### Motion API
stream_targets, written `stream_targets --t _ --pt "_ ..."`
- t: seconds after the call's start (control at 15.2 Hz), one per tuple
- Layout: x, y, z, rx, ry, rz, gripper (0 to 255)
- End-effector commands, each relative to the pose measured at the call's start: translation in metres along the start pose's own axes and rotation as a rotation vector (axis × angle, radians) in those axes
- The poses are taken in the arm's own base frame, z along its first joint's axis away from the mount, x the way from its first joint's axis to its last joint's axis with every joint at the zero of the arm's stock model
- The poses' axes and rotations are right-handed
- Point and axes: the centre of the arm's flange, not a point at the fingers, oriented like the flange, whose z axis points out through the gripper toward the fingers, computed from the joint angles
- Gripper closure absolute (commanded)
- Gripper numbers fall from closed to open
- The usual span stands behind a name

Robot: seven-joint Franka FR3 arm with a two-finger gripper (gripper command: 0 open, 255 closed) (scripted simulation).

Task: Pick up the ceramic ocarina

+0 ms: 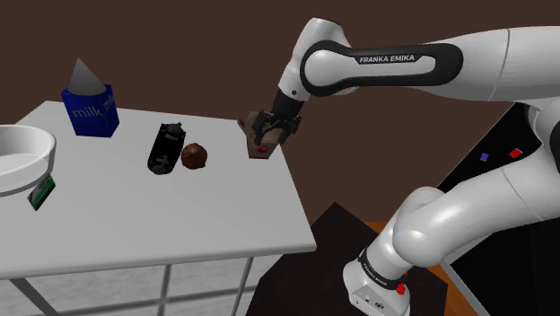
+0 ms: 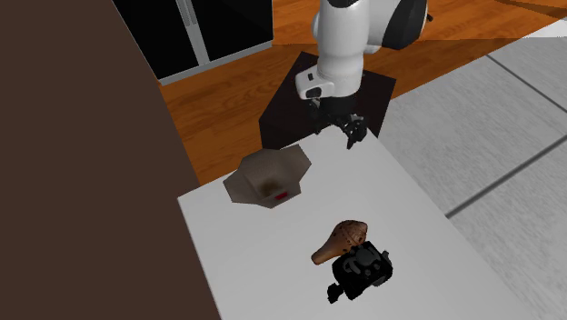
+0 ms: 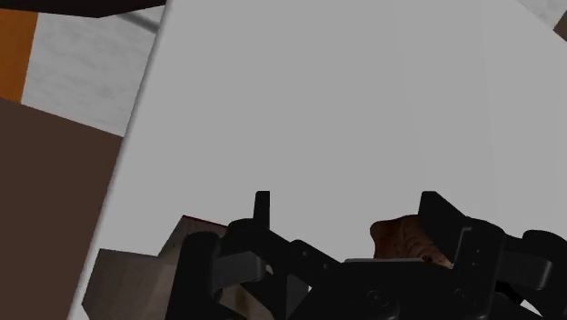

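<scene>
The ocarina (image 1: 195, 157) is a small brown, rounded piece lying on the white table (image 1: 224, 224), beside a black gadget (image 1: 166, 148). In the second exterior view the ocarina (image 2: 341, 241) shows a tapered mouthpiece and touches the black gadget (image 2: 361, 271). My gripper (image 1: 272, 133) hangs open over the table end nearest the stand, apart from the ocarina and holding nothing. From the second exterior view the gripper (image 2: 341, 133) is above the table's far edge. In the wrist view the gripper (image 3: 346, 202) has its fingers spread, and part of the ocarina (image 3: 398, 238) peeks out by one finger.
A grey-brown angular container (image 2: 268, 177) with a red mark inside sits on the table just under and beside the gripper. A blue milk carton (image 1: 91, 109), a white bowl (image 1: 22, 154) and a small green item (image 1: 40, 192) occupy the shoulder view's left.
</scene>
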Motion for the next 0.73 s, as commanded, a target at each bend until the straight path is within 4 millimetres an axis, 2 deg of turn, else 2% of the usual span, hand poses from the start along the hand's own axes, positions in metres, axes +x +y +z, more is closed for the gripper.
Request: stream_targets --t 0.0,0.66 --pt "0.017 -0.012 0.016 0.019 0.015 0.042 0" --pt "0.097 -0.065 0.086 0.108 0.083 0.237 0"
